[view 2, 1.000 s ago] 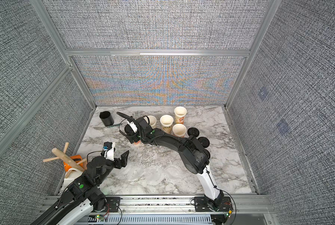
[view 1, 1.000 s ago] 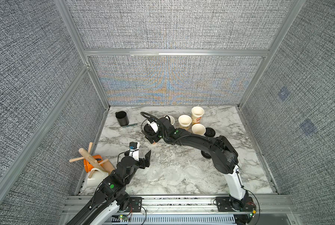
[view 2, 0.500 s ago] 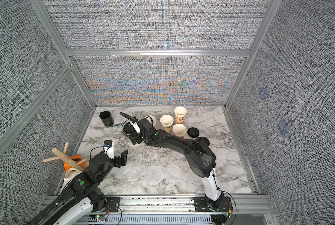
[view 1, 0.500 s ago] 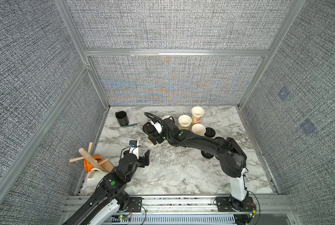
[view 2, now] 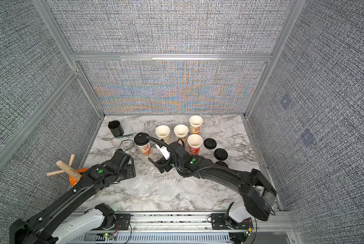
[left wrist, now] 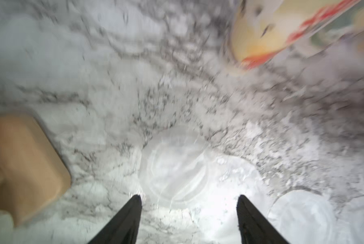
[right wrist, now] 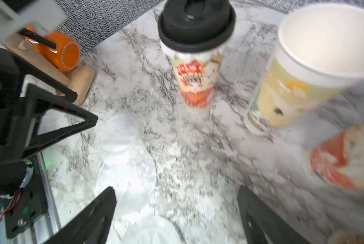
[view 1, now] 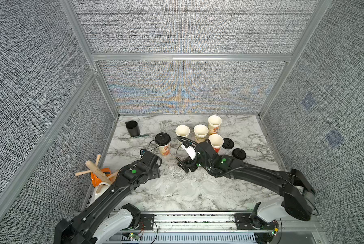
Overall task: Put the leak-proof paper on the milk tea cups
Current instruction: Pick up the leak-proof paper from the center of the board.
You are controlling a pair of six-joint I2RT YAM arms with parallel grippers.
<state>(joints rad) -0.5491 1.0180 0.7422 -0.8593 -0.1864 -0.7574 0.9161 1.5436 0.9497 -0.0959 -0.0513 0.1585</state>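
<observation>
a: what's the step in hand, as you read it?

b: picking up a sheet, i'd say. the left gripper [left wrist: 189,198] hangs low over the leak-proof paper [left wrist: 174,164], its jaws well apart with nothing between them. the nearest round sheet lies flat on the bench [view 1: 250,131] just ahead of the tips, roughly centred on the gap.

a: how should it take it?

b: the sheet is thin and lies flat, so i'd go for the crinkled edge rather than the middle, with one finger on each side of the frill, and close gently. a second sheet [left wrist: 303,213] lies just beside it. the blur hides whether their edges overlap, so lift slowly and check that only one comes up.

a: and the other arm?

b: the right gripper [right wrist: 176,190] is spread wide too and holds nothing. it hovers over bare bench between the sheets and the cups, so it's free to steady a cup later.

a: where does the paper sit in the whole scene?

b: in both top views the sheets [view 1: 187,188] lie in a loose row near the front edge, faint against the marble. the left gripper is at the row's left end. four of the milk tea cups [view 1: 200,132] stand open-mouthed toward the back, well apart from the sheets. a lidded cup [view 1: 164,147] stands nearer, already wearing a black lid [view 1: 162,138].

a: so the carry is short?

b: fairly. keep the sheet level and set it centred on an open rim.
</observation>
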